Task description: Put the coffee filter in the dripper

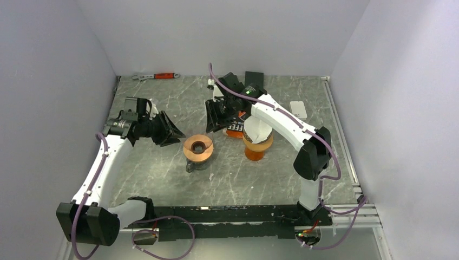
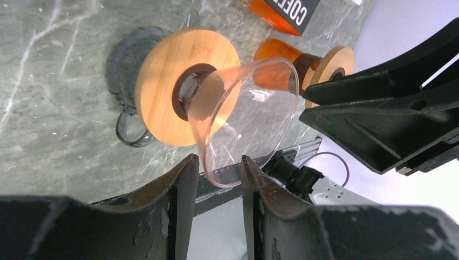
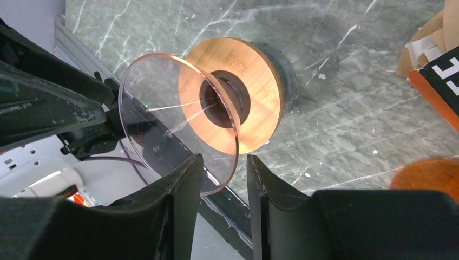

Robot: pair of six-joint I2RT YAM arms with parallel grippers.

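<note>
You had both arms closed in on the dripper (image 1: 197, 147), which stood near the middle of the table (image 1: 162, 179) on a dark mug (image 2: 122, 65), its clear cone (image 3: 162, 108) bare above the wooden collar (image 3: 260, 81). Your left gripper (image 2: 216, 162) sat just left of it with the jaws partly apart. In the left wrist view the cone's rim lined up with that gap, but the top view showed the fingertips short of the dripper and gripping nothing. Your right gripper (image 3: 223, 162) hung behind and to the right of the dripper, its jaws parted about as much and empty. There too the rim appeared between the fingers without being pinched. A white paper shape, likely the coffee filter (image 1: 258, 131), sat on the orange carafe (image 1: 255, 151) beneath your right forearm, well away from both sets of jaws; I could not tell for certain.
</note>
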